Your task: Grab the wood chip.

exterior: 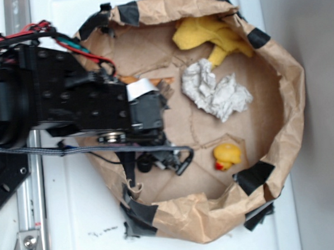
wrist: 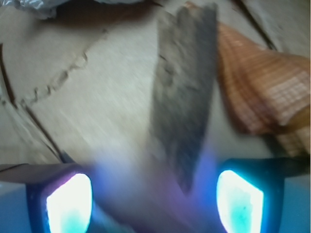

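Gripper (wrist: 154, 194) is hanging wide open over the chip (wrist: 184, 97), fingers (wrist: 68, 204) straddling its near tip, gripping nothing. Chip is lying flat on cardboard (wrist: 97, 97), shell (wrist: 262, 87) touching its right edge.

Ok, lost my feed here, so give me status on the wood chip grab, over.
Hand open, fingers either side of the chip's near end. Wood chip flat on the cardboard, not gripped yet. Orange seashell right beside it, close to one finger.

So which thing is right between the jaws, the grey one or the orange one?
The grey wood chip. Its tip points between the open jaws, while the orange seashell lies off to its right.
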Motion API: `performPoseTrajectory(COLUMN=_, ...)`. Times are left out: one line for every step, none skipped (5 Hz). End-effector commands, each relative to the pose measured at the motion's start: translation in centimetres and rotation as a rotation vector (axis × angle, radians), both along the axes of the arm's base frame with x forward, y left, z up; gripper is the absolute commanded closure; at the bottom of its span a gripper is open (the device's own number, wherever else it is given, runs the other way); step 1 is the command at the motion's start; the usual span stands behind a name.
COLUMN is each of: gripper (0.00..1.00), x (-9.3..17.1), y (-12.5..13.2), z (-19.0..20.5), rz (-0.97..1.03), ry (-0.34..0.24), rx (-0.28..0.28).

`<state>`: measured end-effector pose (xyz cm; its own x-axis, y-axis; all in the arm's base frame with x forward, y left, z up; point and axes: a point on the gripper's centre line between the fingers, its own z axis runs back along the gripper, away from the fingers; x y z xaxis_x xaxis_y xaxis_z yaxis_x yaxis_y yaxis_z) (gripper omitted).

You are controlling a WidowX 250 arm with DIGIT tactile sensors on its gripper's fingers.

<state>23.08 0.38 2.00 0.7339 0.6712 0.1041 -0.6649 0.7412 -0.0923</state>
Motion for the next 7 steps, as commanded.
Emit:
performPoseTrajectory(gripper=0.00, x=1.4, y=1.9, z=1.3, rz=0.019, ry=-0.043, rx=0.012)
performPoseTrajectory(gripper=0.00, x=1.2, y=2.2, z=1.2, rz=0.008, ry=-0.049, rx=0.036)
performPoseTrajectory(gripper=0.00, x=0.7, y=2.9, z=1.5, rz=0.014, ry=-0.060, rx=0.058)
performPoseTrajectory(gripper=0.00, x=0.4, y=4.1, z=1.4, rz=0.065, ry=-0.054, rx=0.068)
performPoseTrajectory(gripper=0.00, x=0.3, y=4.3, z=0.6, rz=0.069, ry=-0.039, rx=0.083)
performPoseTrajectory(gripper=0.00, x=-0.1, y=4.1, z=-0.7, rz=0.055, ry=-0.011, rx=0.096)
performPoseTrajectory(gripper=1.00, x=-0.6, y=3.7, z=-0.7, rz=0.035, ry=-0.018, rx=0.087)
